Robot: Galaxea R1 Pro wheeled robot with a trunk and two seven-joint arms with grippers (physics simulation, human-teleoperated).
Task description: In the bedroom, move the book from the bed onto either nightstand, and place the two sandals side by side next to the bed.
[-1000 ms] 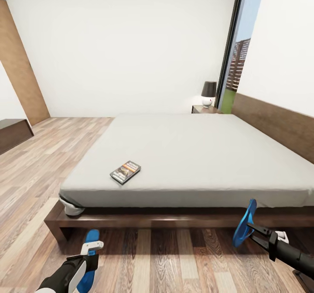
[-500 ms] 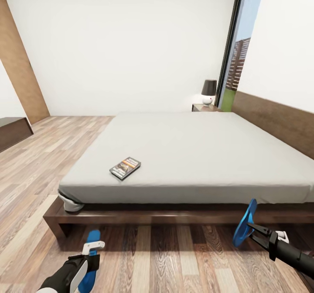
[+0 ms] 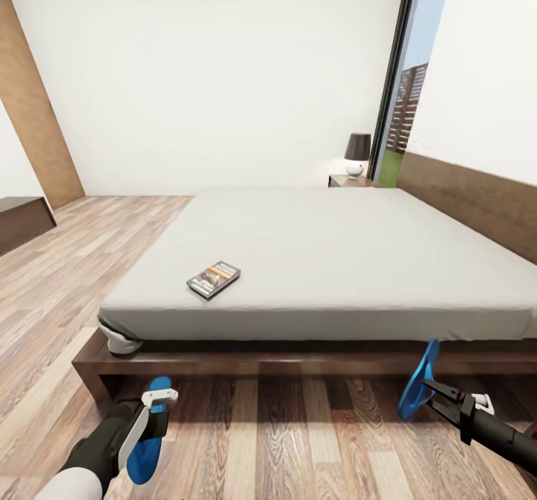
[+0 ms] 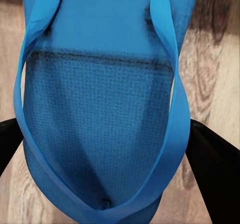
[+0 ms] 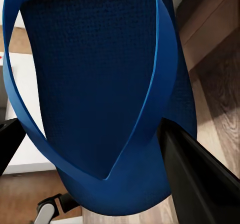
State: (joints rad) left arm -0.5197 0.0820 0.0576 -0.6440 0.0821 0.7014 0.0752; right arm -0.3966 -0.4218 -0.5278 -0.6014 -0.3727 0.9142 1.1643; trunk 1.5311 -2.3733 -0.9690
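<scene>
Each arm carries a sandal: your left gripper (image 3: 158,403) is clenched on one sandal (image 3: 148,429) that hangs low and nearly flat over the floor (image 3: 298,440), near the corner of the bed (image 3: 313,261); your right gripper (image 3: 435,393) is clamped on the other sandal (image 3: 418,372), which stands on edge, well apart from the first. The book (image 3: 213,279) lies on the mattress near the foot edge; the nightstand (image 3: 350,181) sits at the far side by the headboard. To do this step well, I'd lower the left one flat beside the frame first; then turn the right one sole-down, bring it just alongside, toes matching; let go only once each rests.
</scene>
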